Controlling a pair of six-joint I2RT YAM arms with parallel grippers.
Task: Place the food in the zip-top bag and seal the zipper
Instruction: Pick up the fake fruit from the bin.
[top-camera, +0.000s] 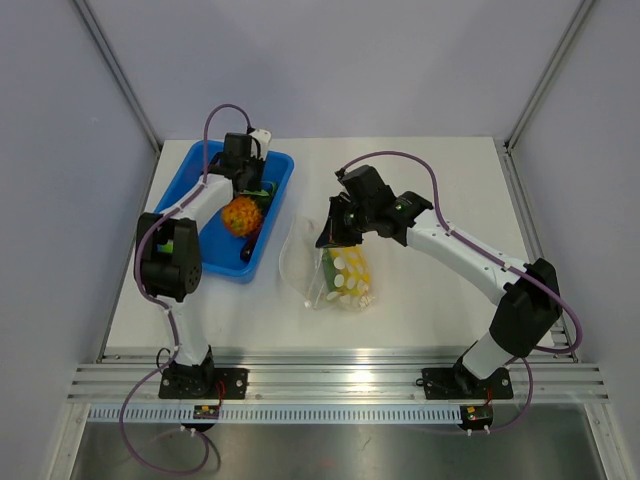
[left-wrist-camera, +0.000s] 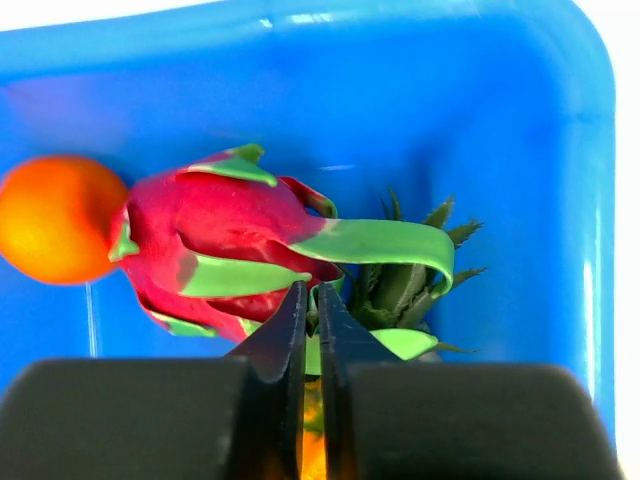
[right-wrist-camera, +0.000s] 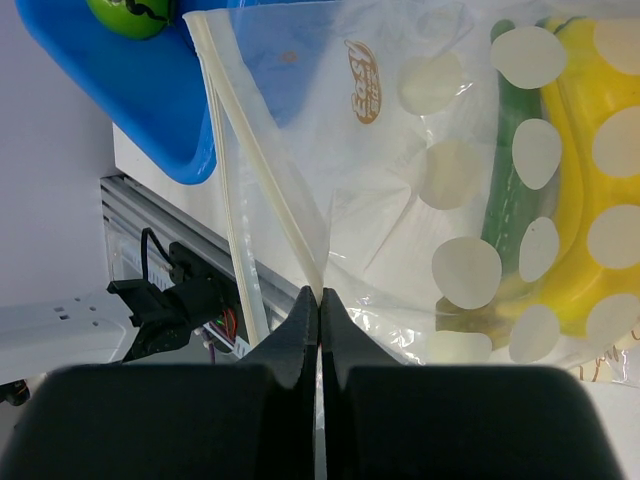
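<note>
— How far along is it?

— Partly, I'd judge. Two pieces, a yellow one like a banana and a long green one like a cucumber, lie inside the zip-top bag (right-wrist-camera: 390, 230). The bag sits near the middle of the table (top-camera: 420, 310), somewhat toward the near edge and just right of the blue bin (left-wrist-camera: 500, 120).

— And the rest of the food?

— It is in the bin by the far-left corner. There is a dragon fruit (left-wrist-camera: 215, 225), an orange (left-wrist-camera: 55, 220) touching its side, a pineapple (top-camera: 241, 215), and a round green piece (right-wrist-camera: 125, 12) I cannot name.

— What are the claws doing?

— The left gripper (left-wrist-camera: 310, 300) is down in the bin with its fingers pressed almost together on a green scale of the dragon fruit. It reads as a pinch on that fruit. The right gripper (right-wrist-camera: 318, 300) is clamped on the bag's mouth, where the zipper (right-wrist-camera: 264, 170) runs into its tips. The two lips spread apart away from there, so the mouth gapes.

— So what's left?

— Most of it. The dragon fruit and the other pieces have to go into the bag. After that the zipper has to be pressed closed along its whole run, and none of that sealing is done.
</note>
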